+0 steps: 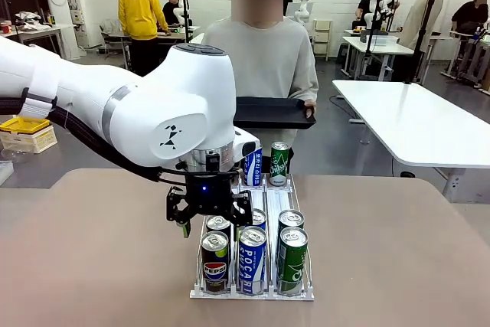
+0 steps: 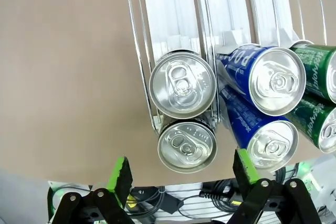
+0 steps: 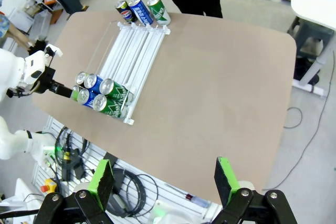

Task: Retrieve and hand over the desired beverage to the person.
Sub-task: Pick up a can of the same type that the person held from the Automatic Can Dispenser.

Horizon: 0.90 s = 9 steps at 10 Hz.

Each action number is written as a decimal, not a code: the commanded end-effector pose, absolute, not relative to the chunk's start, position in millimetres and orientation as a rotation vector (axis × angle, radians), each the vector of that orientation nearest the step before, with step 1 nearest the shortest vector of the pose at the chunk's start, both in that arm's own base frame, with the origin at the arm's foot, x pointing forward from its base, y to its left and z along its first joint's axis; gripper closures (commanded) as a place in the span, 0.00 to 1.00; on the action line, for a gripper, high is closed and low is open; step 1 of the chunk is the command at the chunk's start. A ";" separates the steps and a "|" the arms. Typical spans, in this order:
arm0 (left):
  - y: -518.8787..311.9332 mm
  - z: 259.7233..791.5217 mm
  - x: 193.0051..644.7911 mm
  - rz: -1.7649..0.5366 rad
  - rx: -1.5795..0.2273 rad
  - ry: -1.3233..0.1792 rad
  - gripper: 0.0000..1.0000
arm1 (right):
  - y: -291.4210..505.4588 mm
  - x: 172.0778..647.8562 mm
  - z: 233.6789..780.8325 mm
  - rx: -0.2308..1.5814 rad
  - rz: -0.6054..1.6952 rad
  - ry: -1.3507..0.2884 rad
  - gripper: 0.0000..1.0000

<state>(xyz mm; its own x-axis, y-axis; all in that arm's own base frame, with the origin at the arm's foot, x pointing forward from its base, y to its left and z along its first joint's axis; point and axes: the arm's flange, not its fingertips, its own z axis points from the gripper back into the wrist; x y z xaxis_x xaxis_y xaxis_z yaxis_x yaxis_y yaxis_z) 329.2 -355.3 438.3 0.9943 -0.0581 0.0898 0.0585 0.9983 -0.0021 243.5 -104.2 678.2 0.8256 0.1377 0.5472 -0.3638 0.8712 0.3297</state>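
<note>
Green-tipped and spread apart, our left claw point(image 2: 181, 158) hangs over the cans point(image 2: 182, 84); next, we think, it drops and grabs one.

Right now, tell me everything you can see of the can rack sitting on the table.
The rack sits on the tan table, its length running from the robot's edge toward the far edge. It has three parallel lanes of white ribbed track, parted by thin rails that look like clear plastic or wire. Six cans stand bunched at its near end and three cans at its far end. The stretch between them is bare. The open left gripper hangs above its near left lane.
</note>
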 end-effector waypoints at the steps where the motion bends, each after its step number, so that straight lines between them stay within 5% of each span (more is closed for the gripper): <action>1: -350.8 432.4 328.2 -0.068 -0.027 -0.065 0.00 | -104.1 244.7 676.1 0.450 0.281 -0.536 0.00; 9: -347.7 419.8 338.6 -0.062 -0.042 -0.053 0.00 | -104.1 244.7 676.1 0.450 0.281 -0.536 0.00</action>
<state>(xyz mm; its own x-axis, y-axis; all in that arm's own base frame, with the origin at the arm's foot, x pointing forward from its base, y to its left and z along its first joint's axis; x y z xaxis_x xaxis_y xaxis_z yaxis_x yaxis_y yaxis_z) 337.5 -348.9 424.2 0.9975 -0.0423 0.0561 0.0430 0.9990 -0.0114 243.5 -104.2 678.2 0.8256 0.1376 0.5472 -0.3638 0.8712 0.3297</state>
